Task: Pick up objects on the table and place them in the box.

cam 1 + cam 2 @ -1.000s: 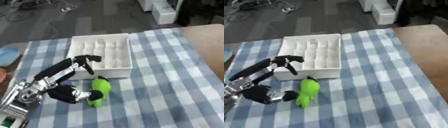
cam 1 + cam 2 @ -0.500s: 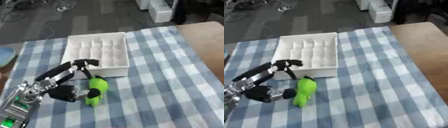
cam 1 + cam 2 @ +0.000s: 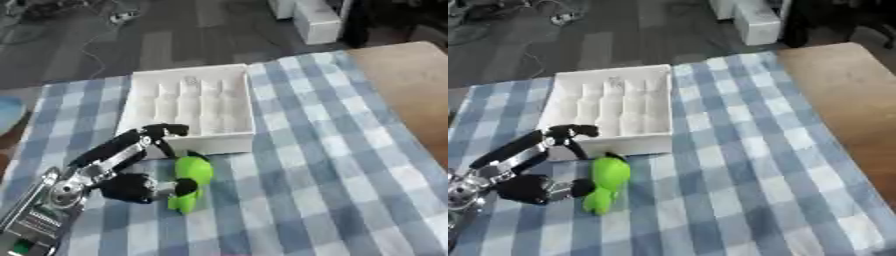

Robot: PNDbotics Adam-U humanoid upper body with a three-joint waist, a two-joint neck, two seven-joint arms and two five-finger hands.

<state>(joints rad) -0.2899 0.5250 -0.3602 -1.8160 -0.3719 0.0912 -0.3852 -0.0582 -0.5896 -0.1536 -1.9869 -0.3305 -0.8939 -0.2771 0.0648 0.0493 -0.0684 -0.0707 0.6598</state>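
Left eye view: my left hand (image 3: 131, 172) enters from the lower left corner, black with silver joints. Its fingers (image 3: 162, 131) arch forward over the tabletop (image 3: 350, 150) with their tips near the front wall of the box (image 3: 188, 107). The thumb (image 3: 171, 188) points right and its tip touches the left side of the green object (image 3: 188, 182). The fingers are curved but do not close round the object; a gap is visible between them and the thumb. I read the hand as spread, with only the thumb in contact.

The green object lies on the blue-and-white checked cloth (image 3: 737, 190), just in front of the box's near wall. It is elongated, rounder at its upper end and narrower at its lower end, and tilted slightly so the lower end sits further left. A small dark part shows at its upper end, close to the box; I cannot make out what it is. The object is outside the box.

The box is white, open-topped, with ribbed rows across its floor. It rests on the cloth toward the far left of the tabletop. Bare wood (image 3: 842, 85) shows at the right edge, beyond the cloth.

My right hand does not appear in either view.
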